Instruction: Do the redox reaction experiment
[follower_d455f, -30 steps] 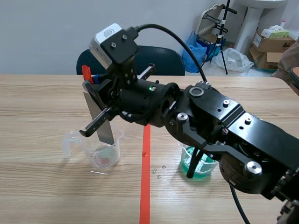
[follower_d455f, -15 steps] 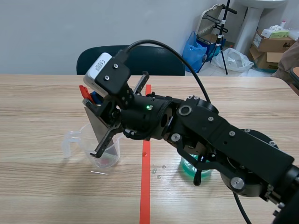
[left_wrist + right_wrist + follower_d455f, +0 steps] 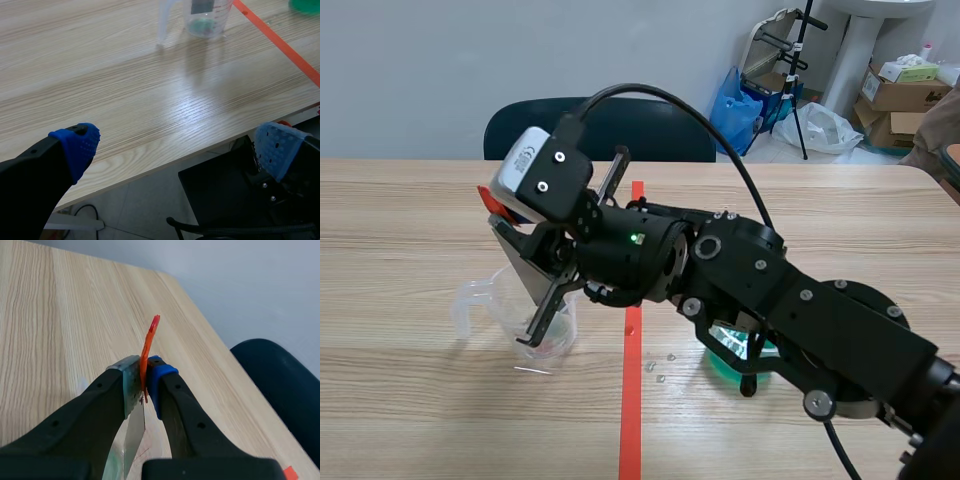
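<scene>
Left tool [image 3: 178, 147]: wide open, holding nothing, blue pads [image 3: 80, 144] well apart. It hangs over the near edge of the counter [image 3: 125, 90]. The beaker [image 3: 206, 19], clear plastic, sits at its 12 o'clock, well apart across the wood. The tape [image 3: 280, 45] runs off at its 1 o'clock.

Right tool [image 3: 143, 369]: closed tight on the plate [image 3: 133, 430], a thin grey metal strip. It grips near the top end, together with an orange tab [image 3: 149, 342] that sticks up past the fingertips. In the scene view the right arm comes in from 4 o'clock and lies across the tape, with its tool on the 9 o'clock side.

Plate: tilted, top leaning toward 10 o'clock, lower end down inside the beaker. Cannot tell whether it touches the bottom. Beaker upright, just at 9 o'clock of the tape, handle pointing to 9 o'clock.

A few small clear drops [image 3: 660, 368] lie on the counter just at 3 o'clock of the tape. The green beaker [image 3: 722, 362] stands beyond them at 3 o'clock, partly hidden under the right arm, with green liquid inside.

Chair [image 3: 665, 125]: dark, at 12 o'clock behind the counter's far edge.
</scene>
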You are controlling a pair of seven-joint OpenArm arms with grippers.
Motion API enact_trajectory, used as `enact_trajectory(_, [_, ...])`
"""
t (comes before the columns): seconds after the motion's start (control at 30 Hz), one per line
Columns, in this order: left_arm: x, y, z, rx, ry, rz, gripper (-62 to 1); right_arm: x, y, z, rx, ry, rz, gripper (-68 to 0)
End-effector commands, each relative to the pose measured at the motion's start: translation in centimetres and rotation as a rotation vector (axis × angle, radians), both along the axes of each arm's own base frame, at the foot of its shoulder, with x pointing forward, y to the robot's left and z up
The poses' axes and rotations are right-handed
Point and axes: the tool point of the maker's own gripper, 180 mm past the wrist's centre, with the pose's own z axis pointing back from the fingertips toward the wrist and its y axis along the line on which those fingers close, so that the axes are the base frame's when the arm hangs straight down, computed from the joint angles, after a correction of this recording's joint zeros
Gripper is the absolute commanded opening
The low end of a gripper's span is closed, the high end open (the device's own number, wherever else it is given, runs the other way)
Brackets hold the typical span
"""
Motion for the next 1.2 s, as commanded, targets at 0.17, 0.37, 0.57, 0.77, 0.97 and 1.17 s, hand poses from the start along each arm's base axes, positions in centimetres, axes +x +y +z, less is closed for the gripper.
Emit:
enact_trajectory(0.17, [0.2,-0.3,0.4,-0.016,-0.019,0.001,1.4,0.1,0.2,0.6,0.015,-0.047,0.022,-66.2])
enact_trajectory(0.37, [0.2,-0.3,0.4,-0.016,-0.019,0.001,1.4,0.2,0.2,0.6,0.015,-0.047,0.022,-66.2])
enact_trajectory(0.57, [0.2,-0.3,0.4,-0.016,-0.019,0.001,1.4,0.1,0.2,0.6,0.011,-0.050,0.023,-61.1])
enact_trajectory(0.77, [0.2,-0.3,0.4,-0.016,-0.019,0.001,1.4,0.0,0.3,0.2,-0.024,-0.074,0.034,-39.0])
enact_trajectory(0.97, [0.2,-0.3,0.4,-0.016,-0.019,0.001,1.4,-0.7,0.6,-0.4,-0.047,-0.057,0.077,-24.1])
enact_trajectory(1.17, [0.2,-0.3,0.4,-0.016,-0.019,0.001,1.4,-0.8,0.6,-0.4,-0.048,-0.056,0.079,-13.5])
